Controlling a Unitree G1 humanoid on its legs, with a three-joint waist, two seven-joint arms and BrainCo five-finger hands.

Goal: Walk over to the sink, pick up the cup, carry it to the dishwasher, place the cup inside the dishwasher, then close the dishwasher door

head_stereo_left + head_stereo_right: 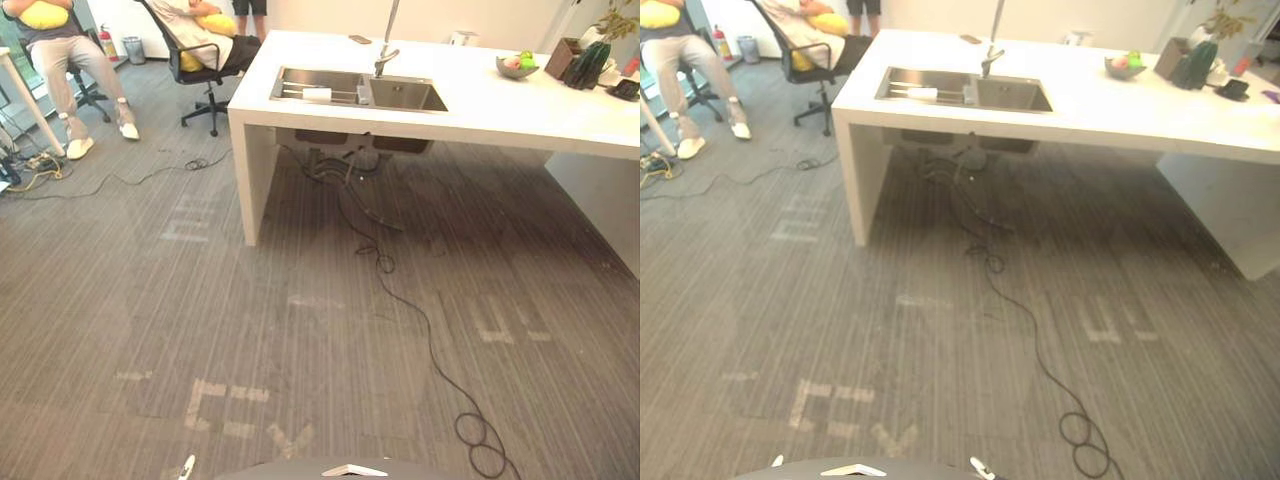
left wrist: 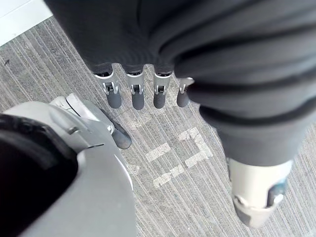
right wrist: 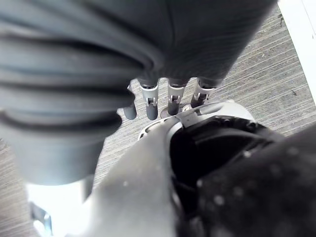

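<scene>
A steel double sink (image 1: pixel 405 96) is set into a white counter (image 1: pixel 500 115) a few steps ahead across grey carpet. A tall faucet (image 1: pixel 385 50) rises behind it. In the left basin lies a small white object (image 1: pixel 316 94), too small to tell whether it is the cup. My left hand (image 2: pixel 133 91) hangs down by my side over the carpet, fingers straight, holding nothing. My right hand (image 3: pixel 150 103) hangs the same way on the other side, fingers relaxed and empty.
Two people sit in office chairs (image 1: pixel 60 50) (image 1: pixel 200 30) at the far left, beyond the counter's left end. On the counter's right stand a fruit bowl (image 1: pixel 516 66) and a potted plant (image 1: pixel 585 62). Open carpet lies between me and the sink.
</scene>
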